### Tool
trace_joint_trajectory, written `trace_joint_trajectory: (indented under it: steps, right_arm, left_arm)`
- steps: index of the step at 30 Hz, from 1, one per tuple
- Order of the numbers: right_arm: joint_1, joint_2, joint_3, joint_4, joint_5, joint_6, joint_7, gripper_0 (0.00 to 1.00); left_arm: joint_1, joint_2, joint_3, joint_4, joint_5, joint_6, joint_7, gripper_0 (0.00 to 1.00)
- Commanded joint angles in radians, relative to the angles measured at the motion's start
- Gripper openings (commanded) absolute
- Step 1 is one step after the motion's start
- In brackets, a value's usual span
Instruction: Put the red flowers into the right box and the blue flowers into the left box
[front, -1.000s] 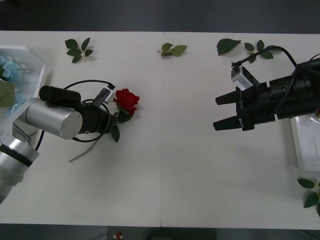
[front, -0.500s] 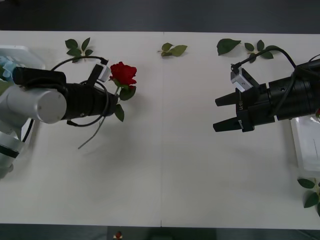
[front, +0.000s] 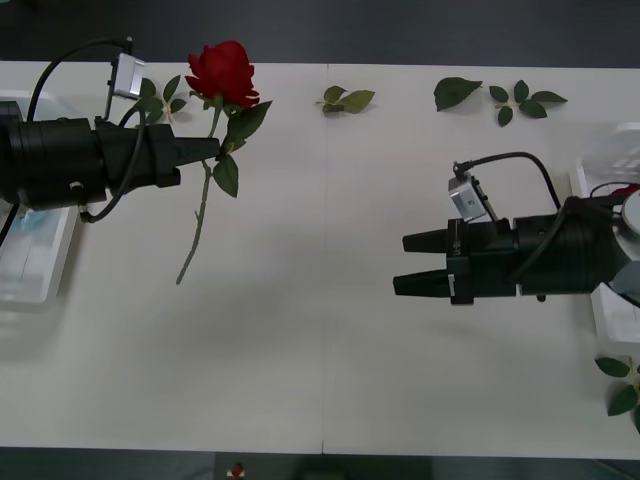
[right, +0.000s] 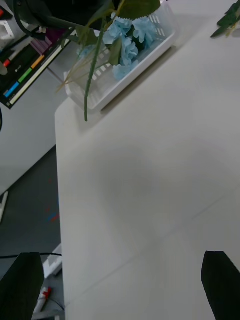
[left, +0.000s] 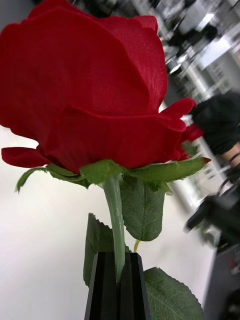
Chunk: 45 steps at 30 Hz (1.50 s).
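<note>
Above the table's left half, a red rose (front: 223, 70) is held in the air by the left gripper (front: 212, 148).

The rose's thin stem is pinched just under the bloom between the narrow, closed black fingers (left: 102, 285), and the long lower stem hangs free over the white table (front: 330, 330). The right gripper (front: 418, 263), its fingers spread wide and holding nothing, is seen near the table's middle, pointing toward the rose. The left box (right: 117, 82) already contains blue flowers (right: 127, 37); the right box (front: 600, 170) sits at the far right edge. With so slim a grip, the stem could swivel or slip during a handover, and the rose might be dropped short of the right box.
</note>
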Motion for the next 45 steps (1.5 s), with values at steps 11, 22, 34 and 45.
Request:
trace_joint_trajectory:
  steps: [11,22,34,45]
  right_arm:
    - [0.211,0.319,-0.131,-0.114,0.043,-0.053,0.010,0.92]
    - [0.224,0.498,-0.171,-0.056,0.235,-0.089,0.010,0.92]
    - [0.196,0.620,-0.177,0.052,0.361,-0.100,0.010,0.82]
    - [0.187,0.640,-0.186,0.065,0.362,-0.105,0.010,0.00]
  left_arm:
    - [0.041,-0.342,0.069,-0.028,0.175,-0.041,-0.132,0.00]
    - [0.058,-0.497,0.066,-0.027,0.011,-0.046,-0.095,0.00]
    - [0.058,-0.589,0.070,-0.020,-0.116,-0.046,-0.063,0.00]
    - [0.061,-0.586,0.069,-0.020,-0.119,-0.046,-0.051,0.00]
